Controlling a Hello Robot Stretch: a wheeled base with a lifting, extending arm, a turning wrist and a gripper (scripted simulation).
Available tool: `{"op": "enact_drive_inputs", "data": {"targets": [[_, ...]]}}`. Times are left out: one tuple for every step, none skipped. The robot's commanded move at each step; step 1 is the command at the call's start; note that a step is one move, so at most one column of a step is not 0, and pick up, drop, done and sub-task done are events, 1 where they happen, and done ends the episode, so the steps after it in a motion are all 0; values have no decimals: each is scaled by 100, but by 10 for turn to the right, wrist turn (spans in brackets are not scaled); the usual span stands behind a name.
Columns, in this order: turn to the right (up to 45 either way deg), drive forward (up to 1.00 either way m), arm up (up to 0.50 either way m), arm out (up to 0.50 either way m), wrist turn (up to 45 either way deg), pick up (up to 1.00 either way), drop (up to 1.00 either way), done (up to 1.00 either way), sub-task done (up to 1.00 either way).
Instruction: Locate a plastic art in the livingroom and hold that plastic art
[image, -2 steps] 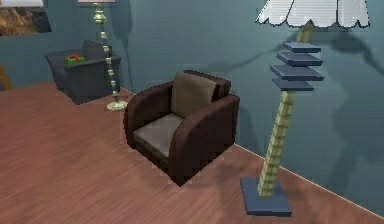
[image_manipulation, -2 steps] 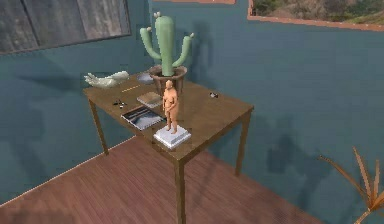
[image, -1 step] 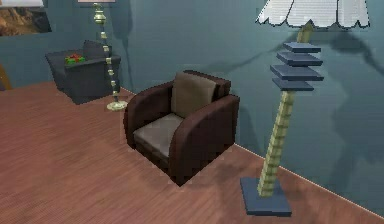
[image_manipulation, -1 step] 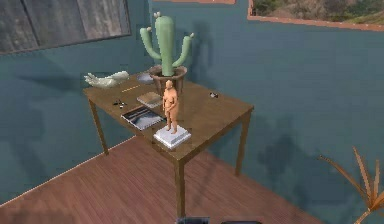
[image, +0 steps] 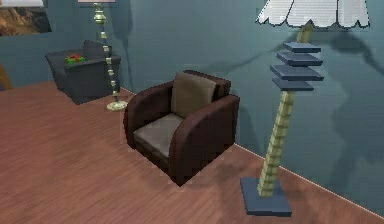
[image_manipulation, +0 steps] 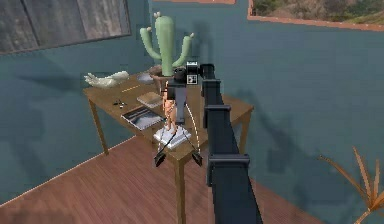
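Plastic art is probably the small pale and orange shape (image_manipulation: 172, 118) seen over the middle of the wooden desk (image_manipulation: 103, 97), toward the desk's front edge. It is too small to name with certainty. The gripper (image_manipulation: 178, 156) hangs right at that shape, at the end of the dark arm (image_manipulation: 225, 150) stretched out over the desk. Its thin fingers (image_manipulation: 161, 152) point down past the desk's front edge. The gripper's state cannot be told, nor whether it has hold of anything, because a flat white item (image_manipulation: 176, 142) and the desktop lie behind it.

A green cactus (image_manipulation: 163, 45) stands at the desk's back edge. A pale long object (image_manipulation: 106, 78) lies at the desk's corner toward the arm side view's left.

Finding the art and reaching for it look done. What seems left is a sure hold, with the art lifted clear of the desk.
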Motion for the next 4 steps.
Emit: {"op": "enact_drive_inputs", "data": {"targets": [[0,0,0,0,450,0,0,0,0],[0,0,0,0,450,0,0,0,0],[0,0,0,0,450,0,0,0,0],[0,0,0,0,240,0,0,0,0]]}}
